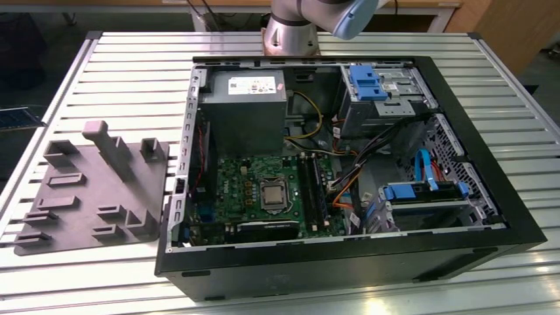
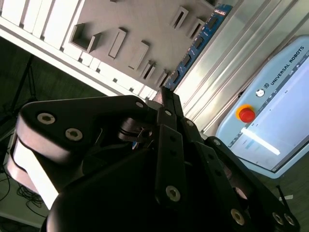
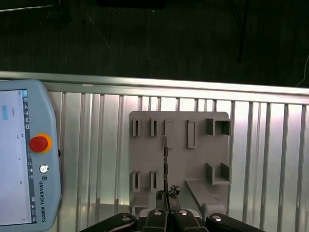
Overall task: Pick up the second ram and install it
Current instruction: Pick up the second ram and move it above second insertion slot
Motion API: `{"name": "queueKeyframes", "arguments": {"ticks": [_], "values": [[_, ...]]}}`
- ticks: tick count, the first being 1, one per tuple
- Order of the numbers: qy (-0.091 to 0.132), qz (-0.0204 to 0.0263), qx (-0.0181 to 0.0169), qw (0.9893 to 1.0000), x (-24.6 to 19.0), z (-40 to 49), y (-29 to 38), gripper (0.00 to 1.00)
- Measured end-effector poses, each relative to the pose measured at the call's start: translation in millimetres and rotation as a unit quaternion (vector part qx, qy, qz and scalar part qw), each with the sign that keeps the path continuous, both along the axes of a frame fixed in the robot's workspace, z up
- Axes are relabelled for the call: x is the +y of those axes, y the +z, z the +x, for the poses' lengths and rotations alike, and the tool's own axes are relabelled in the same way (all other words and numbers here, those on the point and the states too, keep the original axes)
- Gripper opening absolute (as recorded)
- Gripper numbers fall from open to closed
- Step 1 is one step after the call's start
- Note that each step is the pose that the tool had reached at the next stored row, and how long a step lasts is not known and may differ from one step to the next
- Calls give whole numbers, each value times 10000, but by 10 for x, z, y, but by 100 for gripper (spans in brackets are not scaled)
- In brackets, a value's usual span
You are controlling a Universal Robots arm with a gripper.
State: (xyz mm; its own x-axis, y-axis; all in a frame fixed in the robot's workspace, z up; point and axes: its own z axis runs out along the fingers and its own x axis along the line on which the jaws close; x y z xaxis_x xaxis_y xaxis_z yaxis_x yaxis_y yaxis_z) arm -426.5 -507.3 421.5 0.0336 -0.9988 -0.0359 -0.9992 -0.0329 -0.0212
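You will find the jaws closed on one end of the second ram (image 2: 198,41) (image 3: 165,162) in both wrist views. It is held clear above the grey slotted fixture (image 3: 179,166) on the ribbed metal surface (image 3: 96,145). A teach pendant (image 3: 21,159) lies beside the fixture, apart from it.

The fingers (image 3: 157,213) grip the second ram (image 3: 165,164), seen edge-on over a grey slotted holder (image 3: 193,162) on the ribbed metal tabletop (image 3: 96,145). A control pendant (image 3: 46,193) lies near.
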Motion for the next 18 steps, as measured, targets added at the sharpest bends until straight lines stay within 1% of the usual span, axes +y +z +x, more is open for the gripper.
{"name": "queueKeyframes", "arguments": {"ticks": [6,18], "values": [[0,1,-14,10000,0,-3,36,12],[0,0,-14,10000,0,13,37,12]]}}
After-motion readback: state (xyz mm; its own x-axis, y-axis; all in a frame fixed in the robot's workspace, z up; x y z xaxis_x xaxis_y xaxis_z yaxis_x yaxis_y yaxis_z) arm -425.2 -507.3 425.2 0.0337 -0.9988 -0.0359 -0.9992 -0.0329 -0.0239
